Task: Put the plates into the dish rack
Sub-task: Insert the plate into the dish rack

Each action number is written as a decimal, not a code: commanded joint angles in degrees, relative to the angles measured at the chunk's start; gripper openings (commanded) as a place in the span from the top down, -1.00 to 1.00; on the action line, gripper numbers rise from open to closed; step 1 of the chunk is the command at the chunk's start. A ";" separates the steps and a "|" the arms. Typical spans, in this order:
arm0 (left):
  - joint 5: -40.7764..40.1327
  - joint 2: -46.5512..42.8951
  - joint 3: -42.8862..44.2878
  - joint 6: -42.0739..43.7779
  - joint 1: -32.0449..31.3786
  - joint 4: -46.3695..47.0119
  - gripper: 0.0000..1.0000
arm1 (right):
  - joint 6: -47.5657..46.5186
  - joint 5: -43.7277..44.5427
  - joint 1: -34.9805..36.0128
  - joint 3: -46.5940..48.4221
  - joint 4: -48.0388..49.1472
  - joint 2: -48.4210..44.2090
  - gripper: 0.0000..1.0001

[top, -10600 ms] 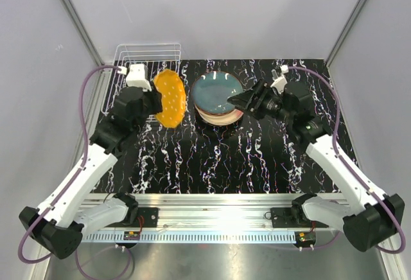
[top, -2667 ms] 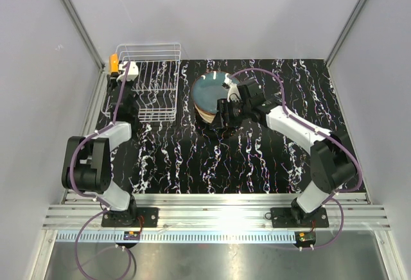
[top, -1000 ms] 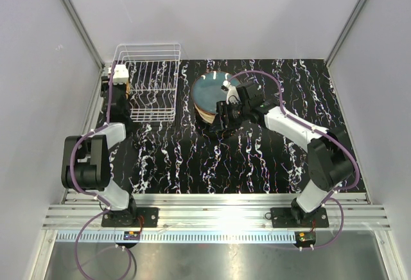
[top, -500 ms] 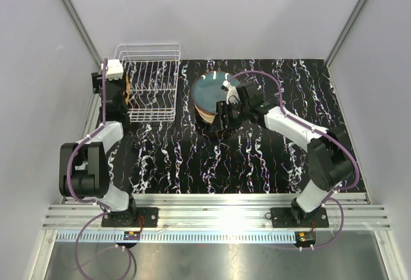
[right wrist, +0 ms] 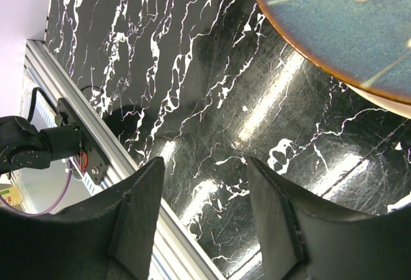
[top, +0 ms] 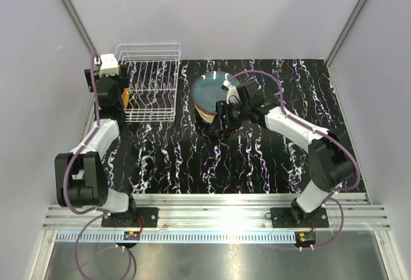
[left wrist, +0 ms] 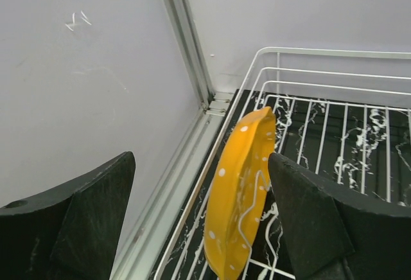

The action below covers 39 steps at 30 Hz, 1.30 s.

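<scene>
The white wire dish rack (top: 154, 74) stands at the back left of the mat. A yellow dotted plate (top: 126, 96) stands on edge in its left end, leaning on a prong. In the left wrist view this yellow plate (left wrist: 243, 183) rises between the wide-apart fingers (left wrist: 83, 222) of my left gripper (left wrist: 200, 161), and neither finger touches it. A stack of plates (top: 215, 90) topped by a blue one (right wrist: 334, 23) sits mid-table. My right gripper (top: 221, 116) is open at the stack's near edge, empty; my left gripper (top: 115, 95) is at the rack's left side.
The metal frame rail (left wrist: 173, 183) and the grey side wall (left wrist: 77, 87) run close along the rack's left side. Black marbled mat (right wrist: 212, 87) lies under my right gripper (right wrist: 204, 162). The aluminium base rail (top: 218, 203) crosses the near edge.
My left gripper's jaws have spread off the yellow plate, and the gripper has drawn back left. The plate stays standing in the rack. The right arm has moved down; its jaws narrowed slightly.
</scene>
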 commanded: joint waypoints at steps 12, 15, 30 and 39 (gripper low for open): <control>3.75 -11.78 1.08 -7.83 -0.04 -14.98 -0.89 | 1.47 1.38 0.31 2.37 -3.68 -8.29 -0.47; 4.89 -14.68 0.55 -10.63 -0.21 -19.28 -0.90 | 2.78 2.69 0.31 2.20 -4.12 -10.48 -0.50; 12.28 -29.45 -4.82 -22.77 -6.71 -32.21 -0.89 | 12.27 27.91 -1.27 6.67 -11.94 -10.77 -0.09; 12.28 -38.06 -9.47 -14.52 -20.85 -30.65 -0.89 | 14.22 27.23 -9.01 10.89 -13.26 -5.67 -0.05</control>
